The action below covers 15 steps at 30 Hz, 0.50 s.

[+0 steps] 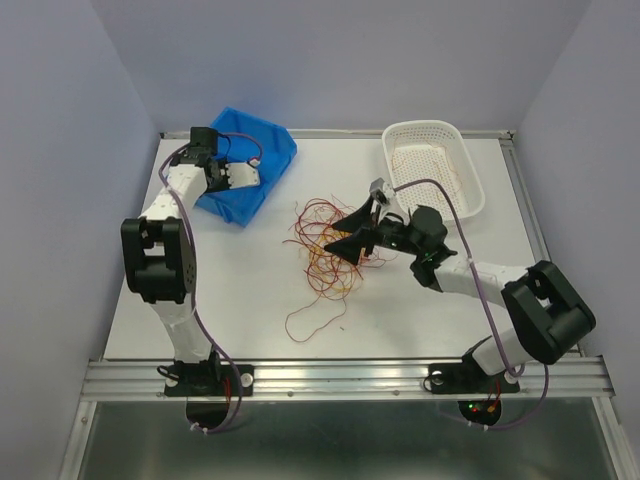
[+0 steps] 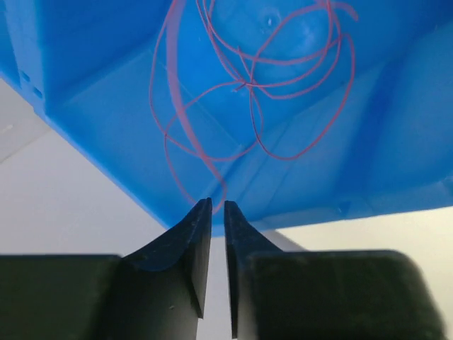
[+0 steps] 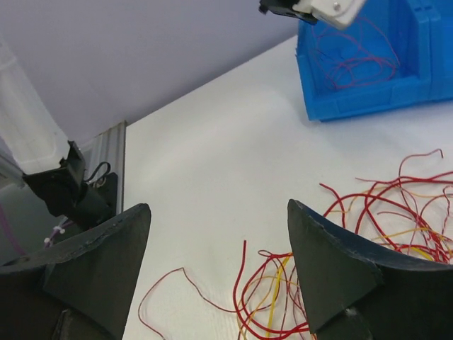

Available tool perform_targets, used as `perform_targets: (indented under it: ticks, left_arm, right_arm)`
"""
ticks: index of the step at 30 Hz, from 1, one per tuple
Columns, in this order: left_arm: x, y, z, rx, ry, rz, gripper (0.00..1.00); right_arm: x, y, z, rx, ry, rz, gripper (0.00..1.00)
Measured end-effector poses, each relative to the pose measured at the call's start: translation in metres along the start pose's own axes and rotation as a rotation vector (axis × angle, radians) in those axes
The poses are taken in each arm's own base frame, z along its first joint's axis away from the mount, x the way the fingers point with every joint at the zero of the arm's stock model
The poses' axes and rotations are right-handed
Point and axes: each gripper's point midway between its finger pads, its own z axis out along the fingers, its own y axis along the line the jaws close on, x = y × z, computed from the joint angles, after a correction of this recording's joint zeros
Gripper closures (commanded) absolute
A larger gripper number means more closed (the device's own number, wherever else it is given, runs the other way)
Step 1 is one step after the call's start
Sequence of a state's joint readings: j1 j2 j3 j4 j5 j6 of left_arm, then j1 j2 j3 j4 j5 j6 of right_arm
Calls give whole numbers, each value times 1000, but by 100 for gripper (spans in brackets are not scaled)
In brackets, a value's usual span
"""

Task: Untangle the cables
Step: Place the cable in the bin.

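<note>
Condition at inspection: the main knot of cables (image 1: pixel 322 248), red and yellow-orange strands intermixed, lies mid-worktop (image 1: pixel 420 300), with one loose red loop (image 1: pixel 315 320) just apart on its near side. A few red strands (image 2: pixel 276 78) lie separated inside the blue bin (image 1: pixel 262 140) at the far left. Whether the white basket (image 1: pixel 470 195) at the far right holds any strand is too faint to tell. The left gripper (image 2: pixel 218 207) hangs over the bin with its jaws a narrow slit apart. A red strand runs down to its fingertips, and whether the end is caught there cannot be told. The right gripper (image 3: pixel 216 283) stands over the knot with jaws spread wide and nothing held, and red and yellow strands both lie in the gap below it. Hazards, in my judgement, are three. First, if the strand at the left fingertips clings, withdrawing that arm would drag it back out over the bin wall. Second, the right jaws are high above several strands of both colours. Closing down among them would likely take a bundle instead of a single wire, and a lift would haul the whole knot and tighten its crossings. Third, the strands are hair-thin and springy, so a pinch may slip, or a freed end may whip onto the gripper body and snag. A single outlying strand is the recommended next target.
</note>
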<state>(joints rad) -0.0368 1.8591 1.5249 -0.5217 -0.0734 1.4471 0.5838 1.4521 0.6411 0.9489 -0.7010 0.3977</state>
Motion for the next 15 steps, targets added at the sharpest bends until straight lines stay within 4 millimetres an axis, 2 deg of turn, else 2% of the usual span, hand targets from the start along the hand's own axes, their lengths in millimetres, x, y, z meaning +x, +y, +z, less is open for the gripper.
perform_targets:
  ticks: [4,7,9,12,14,15]
  left_arm:
    - [-17,4,-1,-15,-119,-25,57]
    - [-27,18,-16,-72,-188,-47,51]
    - [-36,32,-34,-131,-249,-69,50]
    - [-47,50,-64,-211,-330,-96,48]
    - [-57,60,-90,-259,-402,-111,43]
    - [-62,63,-105,-279,-443,-114,36]
  right_arm:
    - [10,-16,3,73,31,45,18]
    - [12,-35,4,170,58,75,22]
    - [12,-49,6,246,82,98,27]
    - [14,-63,6,324,116,116,28]
    - [21,-69,2,368,150,134,27]
    - [28,-71,0,400,174,142,30]
